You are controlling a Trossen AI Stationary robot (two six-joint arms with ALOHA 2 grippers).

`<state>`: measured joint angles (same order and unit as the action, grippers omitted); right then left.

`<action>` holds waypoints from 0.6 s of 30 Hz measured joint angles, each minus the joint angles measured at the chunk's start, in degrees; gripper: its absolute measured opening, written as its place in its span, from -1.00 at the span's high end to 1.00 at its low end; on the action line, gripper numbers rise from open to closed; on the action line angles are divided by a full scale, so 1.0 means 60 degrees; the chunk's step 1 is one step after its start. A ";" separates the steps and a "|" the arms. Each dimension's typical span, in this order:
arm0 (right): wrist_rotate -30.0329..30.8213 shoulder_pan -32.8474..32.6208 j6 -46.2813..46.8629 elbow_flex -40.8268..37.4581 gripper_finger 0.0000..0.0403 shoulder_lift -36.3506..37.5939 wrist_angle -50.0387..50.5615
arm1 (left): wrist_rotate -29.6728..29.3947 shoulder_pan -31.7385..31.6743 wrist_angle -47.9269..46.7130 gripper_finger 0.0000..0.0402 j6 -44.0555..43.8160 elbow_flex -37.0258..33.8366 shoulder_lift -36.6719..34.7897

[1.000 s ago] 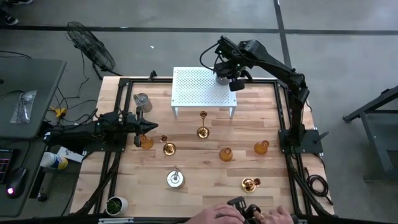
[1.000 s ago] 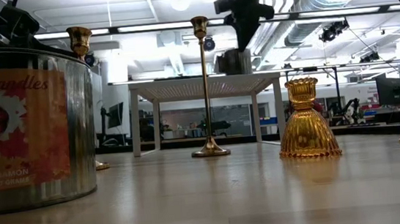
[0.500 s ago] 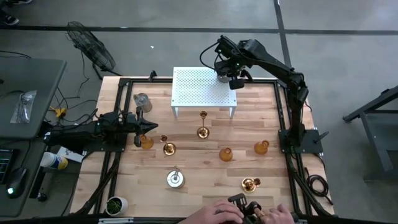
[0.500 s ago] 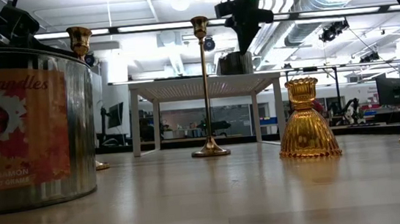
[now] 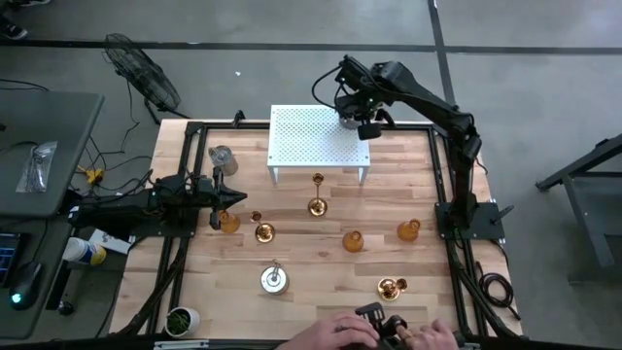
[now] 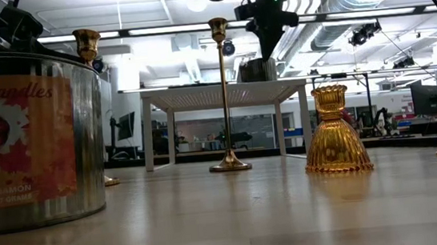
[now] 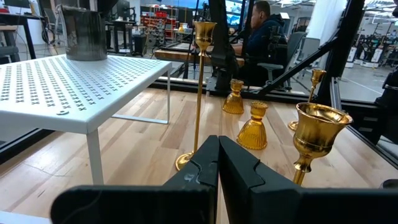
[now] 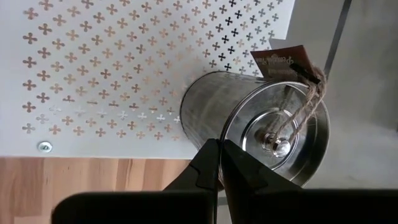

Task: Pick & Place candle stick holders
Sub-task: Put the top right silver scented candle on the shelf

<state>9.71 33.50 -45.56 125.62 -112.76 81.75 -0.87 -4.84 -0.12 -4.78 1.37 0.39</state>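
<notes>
Right gripper (image 5: pixel 367 129) poised over silver tin holder (image 8: pixel 261 134) at stand corner.
Jaws clenched, empty; the upright tin sits directly below on the white perforated stand (image 5: pixel 316 141), upper centre. Left gripper (image 5: pixel 231 197), clenched, waits mid-left.

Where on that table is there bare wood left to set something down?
Bare wood lies right of the white stand and between the silver cup and its legs. It is crowded from the tall gold stick down to the amber cups.

Gold and amber candle stick holders (image 5: pixel 315 193) stand upright (scattered) across the tabletop.
</notes>
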 joint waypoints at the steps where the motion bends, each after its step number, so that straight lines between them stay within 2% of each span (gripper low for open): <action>1: -0.0019 -0.0004 0.0022 0.0000 0.98 -0.0031 -0.0034 | 0.0000 0.0000 0.0000 0.98 0.0000 0.0001 0.0001; 18: -0.0076 -0.0018 0.0591 0.0000 0.98 -0.0042 -0.0108 | 0.0001 -0.0002 0.0000 0.98 0.0001 0.0002 -0.0001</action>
<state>9.26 33.39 -42.02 125.62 -113.01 81.10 -0.86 -4.85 -0.12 -4.78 1.38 0.38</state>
